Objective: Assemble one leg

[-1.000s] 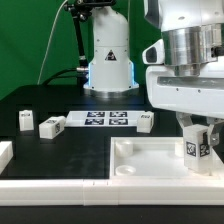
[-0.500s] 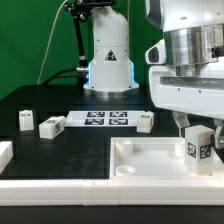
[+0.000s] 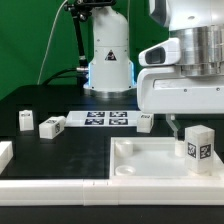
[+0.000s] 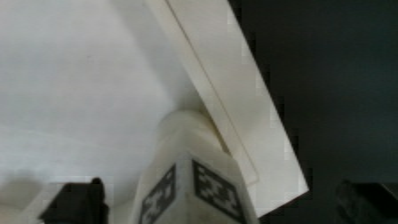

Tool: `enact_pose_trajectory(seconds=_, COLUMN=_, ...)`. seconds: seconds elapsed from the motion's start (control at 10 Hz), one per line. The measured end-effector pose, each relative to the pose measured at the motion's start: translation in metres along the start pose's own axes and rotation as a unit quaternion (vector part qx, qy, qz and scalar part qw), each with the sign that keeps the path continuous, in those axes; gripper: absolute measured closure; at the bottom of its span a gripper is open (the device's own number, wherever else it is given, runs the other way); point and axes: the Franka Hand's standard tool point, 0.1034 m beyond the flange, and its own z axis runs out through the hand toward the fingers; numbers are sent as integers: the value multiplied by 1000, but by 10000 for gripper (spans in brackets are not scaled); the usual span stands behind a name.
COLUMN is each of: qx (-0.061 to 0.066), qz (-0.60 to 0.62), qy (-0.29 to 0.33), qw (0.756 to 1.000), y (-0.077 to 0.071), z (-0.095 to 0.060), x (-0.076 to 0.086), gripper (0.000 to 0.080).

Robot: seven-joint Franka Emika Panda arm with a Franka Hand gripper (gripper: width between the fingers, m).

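Observation:
A leg (image 3: 198,148), a small white block with a marker tag, stands upright in the corner of the large white square piece (image 3: 145,165) at the exterior view's right. My gripper (image 3: 195,118) hangs just above it, open, with the fingers clear of the block. In the wrist view the leg (image 4: 196,185) stands between my two dark fingertips (image 4: 75,203), with a gap on each side, and the gripper (image 4: 217,205) holds nothing. The square piece's raised rim (image 4: 222,90) runs past the leg.
Three more legs lie on the black table: two at the left (image 3: 25,120) (image 3: 52,126) and one by the marker board's right end (image 3: 146,121). The marker board (image 3: 105,118) lies mid-table. Another white part (image 3: 5,155) is at the left edge. The arm's base (image 3: 108,60) stands behind.
My gripper has let go of the leg. The leg stays standing in the square piece's corner.

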Motion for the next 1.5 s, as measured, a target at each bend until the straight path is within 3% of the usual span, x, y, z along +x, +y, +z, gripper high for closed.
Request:
enact_pose_trajectory(seconds=0.2, qx=-7, qz=-104, qy=3, qw=995, y=4, z=0, x=2, gripper=150)
enact_pose_trajectory(seconds=0.5, qx=-30, qz=-242, qy=13, qw=970, y=1, z=-1, x=3, gripper=150)
enact_pose_trajectory(seconds=0.7, qx=-32, qz=-318, qy=10, qw=947, y=8, z=-1, x=6, gripper=150)
enact_pose_trajectory(seconds=0.9, qx=-32, qz=-318, qy=10, qw=947, y=7, z=0, x=6, gripper=150)
enact_pose_trajectory(seconds=1.1, qx=-32, qz=-318, qy=10, qw=947, y=7, z=0, x=6, gripper=416)
enact_pose_trajectory(seconds=1.2, qx=-32, qz=-318, qy=10, qw=947, y=7, z=0, x=6, gripper=510)
enact_pose_trajectory(seconds=1.5, qx=-31, qz=-301, qy=10, qw=953, y=7, z=0, x=6, gripper=510)
